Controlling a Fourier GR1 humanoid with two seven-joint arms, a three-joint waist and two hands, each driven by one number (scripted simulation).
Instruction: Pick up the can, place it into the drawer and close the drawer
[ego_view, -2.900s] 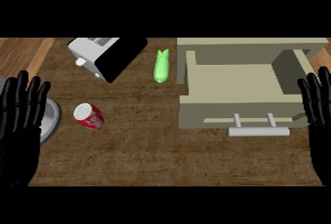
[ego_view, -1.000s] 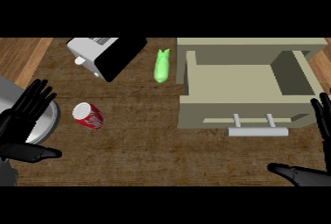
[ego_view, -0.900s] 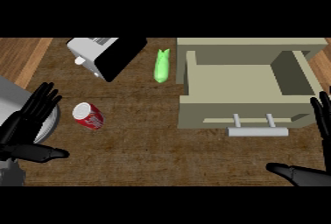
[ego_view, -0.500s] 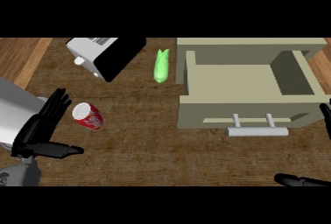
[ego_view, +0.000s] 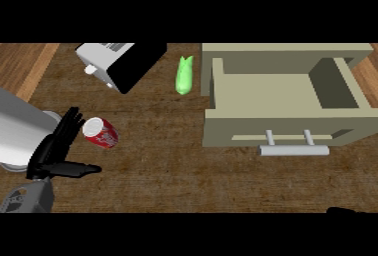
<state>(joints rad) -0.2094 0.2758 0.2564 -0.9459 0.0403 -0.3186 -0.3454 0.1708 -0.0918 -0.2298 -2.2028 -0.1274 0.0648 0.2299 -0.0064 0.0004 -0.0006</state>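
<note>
Wooden bench with bare room along its front edge. Red can stands left of centre, just beside the left hand, fingers straight, thumb spread. Open drawer stands right, nothing visible inside. The right hand's state cannot be told.

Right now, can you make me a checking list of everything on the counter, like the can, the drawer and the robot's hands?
Surface: dark brown wooden counter.
Job's things: red metal can standing upright, outside the beige open drawer; the drawer holds nothing visible and has a grey bar handle.
Clutter: green cucumber-like vegetable; white and black toaster; white cylinder on a grey round base.
Hands: left hand open, fingers straight beside the can; right hand barely shows.
Cables: nothing seen.
Surroundings: lighter wooden floor beyond the counter.
</note>
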